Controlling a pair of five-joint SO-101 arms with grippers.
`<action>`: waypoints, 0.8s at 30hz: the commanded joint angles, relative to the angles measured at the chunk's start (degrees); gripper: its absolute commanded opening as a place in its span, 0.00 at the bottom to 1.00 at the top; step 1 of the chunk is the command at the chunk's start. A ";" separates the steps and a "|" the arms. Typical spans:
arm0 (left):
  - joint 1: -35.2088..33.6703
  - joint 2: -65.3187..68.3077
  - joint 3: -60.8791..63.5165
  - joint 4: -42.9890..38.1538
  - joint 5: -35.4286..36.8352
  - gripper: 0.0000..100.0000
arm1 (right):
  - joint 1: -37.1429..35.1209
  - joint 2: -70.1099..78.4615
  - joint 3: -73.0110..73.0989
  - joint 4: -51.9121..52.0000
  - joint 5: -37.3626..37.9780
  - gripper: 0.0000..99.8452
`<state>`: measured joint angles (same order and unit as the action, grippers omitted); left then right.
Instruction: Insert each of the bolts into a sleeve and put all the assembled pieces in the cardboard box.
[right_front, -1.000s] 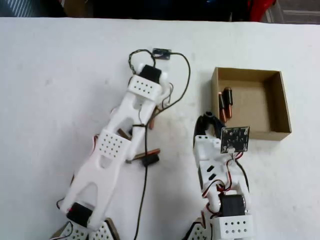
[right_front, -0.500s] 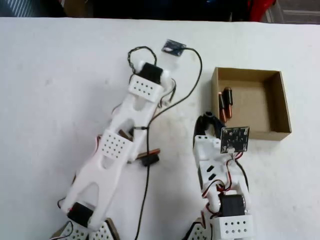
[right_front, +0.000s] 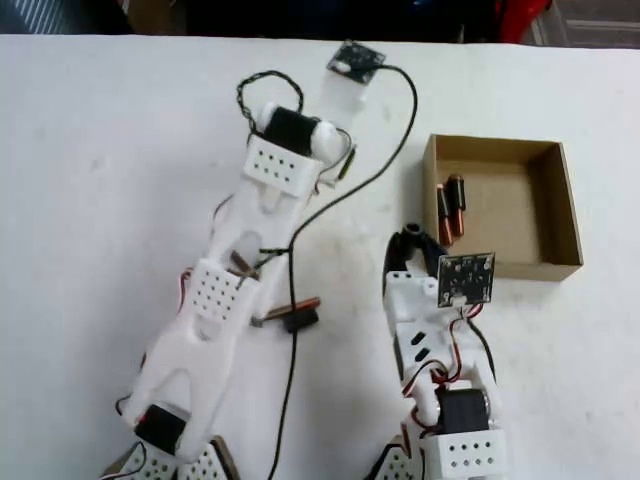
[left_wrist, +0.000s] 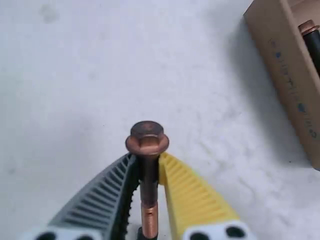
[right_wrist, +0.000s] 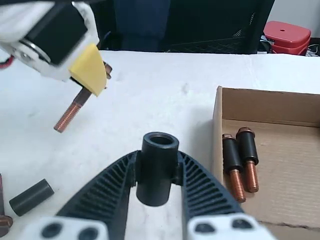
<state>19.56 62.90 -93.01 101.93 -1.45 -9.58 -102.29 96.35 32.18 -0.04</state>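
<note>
My left gripper (left_wrist: 146, 165) is shut on a copper bolt (left_wrist: 146, 142), held by its shank between the grey and yellow fingers above the bare table. My right gripper (right_wrist: 156, 172) is shut on a black sleeve (right_wrist: 156, 165) that stands upright with its bore facing up. In the right wrist view the bolt (right_wrist: 75, 112) hangs tilted from the left gripper (right_wrist: 92, 82), beyond and to one side of the sleeve. The cardboard box (right_front: 556, 205) lies just right of the right gripper (right_front: 408, 245) and holds two assembled pieces (right_front: 450, 210).
A loose black sleeve (right_front: 300, 320) and a copper bolt (right_front: 285, 308) lie together on the table between the arms. Another bolt (right_front: 241, 265) shows under the left arm. A black cable (right_front: 385, 150) loops from the left wrist across the middle of the table.
The left arm has swung its gripper and the bolt toward the far side of the table, wrist camera rising with it. The right arm has stayed almost still with the sleeve.
</note>
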 joint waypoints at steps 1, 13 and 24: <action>-0.48 -8.75 -2.37 0.79 -2.64 0.02 | -0.48 -0.66 0.53 -0.04 -0.44 0.02; -4.88 -17.19 -2.37 0.79 -4.92 0.02 | -0.57 -0.66 0.53 -0.13 -0.44 0.02; -5.41 -28.70 6.24 0.79 -7.12 0.02 | -0.57 -0.66 0.53 -0.13 -0.44 0.02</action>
<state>14.81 41.63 -90.55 101.93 -7.96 -9.58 -102.29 96.35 32.18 -0.04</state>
